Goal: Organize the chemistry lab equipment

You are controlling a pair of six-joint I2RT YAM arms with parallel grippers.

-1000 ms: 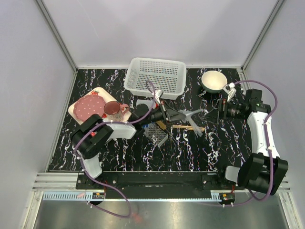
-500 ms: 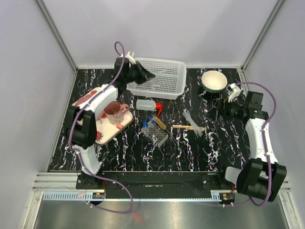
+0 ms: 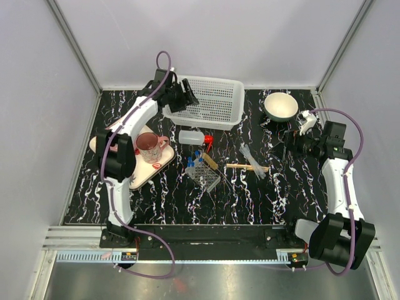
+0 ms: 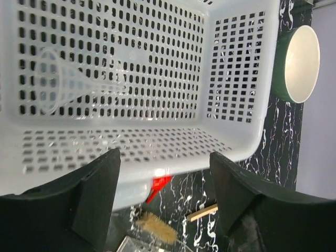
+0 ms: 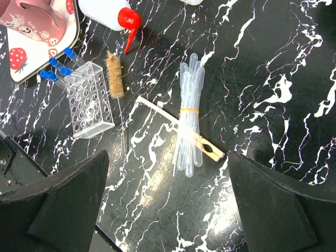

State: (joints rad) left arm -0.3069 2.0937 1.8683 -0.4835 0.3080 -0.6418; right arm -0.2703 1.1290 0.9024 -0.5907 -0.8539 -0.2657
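Strawberry-print tray [image 3: 153, 170] lies at the left of the black marbled bench [image 3: 250, 200], with a pink mug [image 3: 148, 145] standing on it. The left arm reaches over the tray toward the far side, and the left end effector [image 4: 164, 160] hangs above the near-left rim of a white basket [image 4: 236, 79]. Its fingers [image 4: 89, 194] are spread wide with nothing between them. In the basket a small clear funnel [image 4: 63, 84] lies on its side, wide mouth to the left.

Just near of the basket, a translucent bottle [image 5: 102, 8] lies flat, its red cap [image 5: 128, 18] pointing right. Nearer again is the tube rack [image 5: 89, 97], tipped over, with the blue-capped tubes [image 5: 55, 65] poking out at its far-left end, close to the tray's corner. A bristle brush [image 5: 114, 73] lies just beside the rack on its right.

Right of the brush, a wooden stick [image 5: 157, 110] lies flat on the bench. A bundle of clear pipettes [image 5: 189, 118], held by a yellow band, lies across it.

Farther right, at the far edge, a white bowl [image 3: 280, 106] sits upright, well apart from the basket. The right end effector [image 5: 168, 156] hovers near the bench's right side, looking down over the pipettes and rack. Its fingers [image 5: 262, 199] are spread wide and grip nothing.
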